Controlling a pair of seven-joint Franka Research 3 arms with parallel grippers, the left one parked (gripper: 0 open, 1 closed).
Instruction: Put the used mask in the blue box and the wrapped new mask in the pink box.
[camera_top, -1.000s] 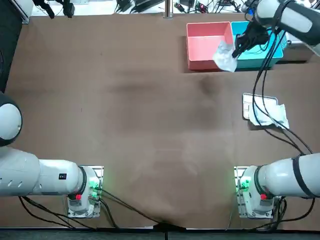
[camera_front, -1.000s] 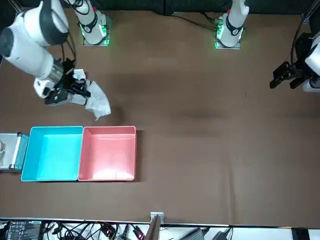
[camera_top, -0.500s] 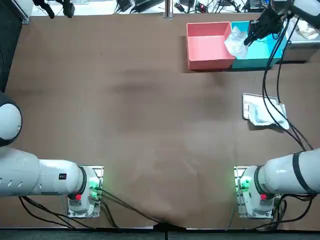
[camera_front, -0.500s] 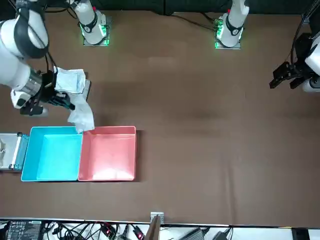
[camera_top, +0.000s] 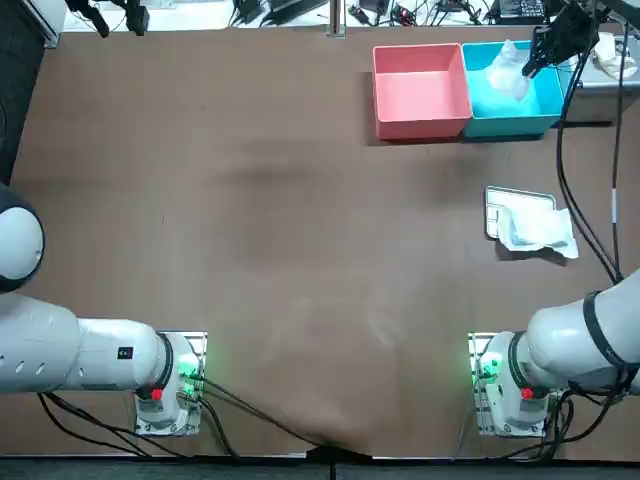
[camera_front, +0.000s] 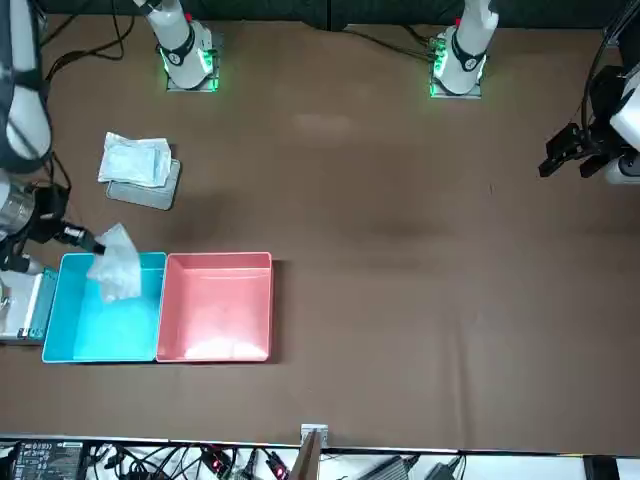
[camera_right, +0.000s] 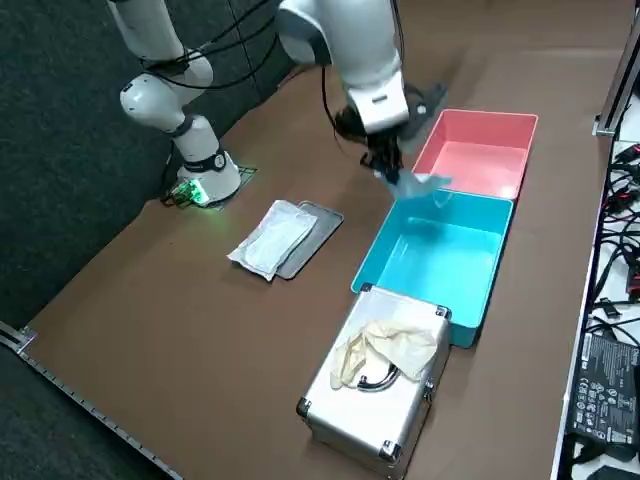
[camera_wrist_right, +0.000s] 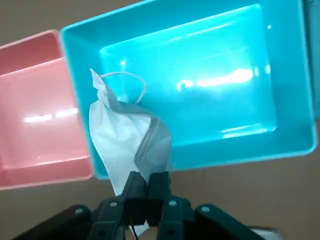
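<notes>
Brown desk (camera_top: 250, 200), upper right of the top view: the pincer (camera_top: 530, 66) is clenched on the used mask (camera_top: 505, 72), dangling over the blue box (camera_top: 510, 128) close to the pink box (camera_top: 420, 95). Released here, I reckon it could drape the shared rim, or a loop snag.

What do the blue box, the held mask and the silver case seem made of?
Blue box: likely glossy plastic, it glints.
Mask, pinched by the right end effector over that box's rim: soft crumpled fabric, apparently.
Silver case: probably metal, dull sheen.
</notes>
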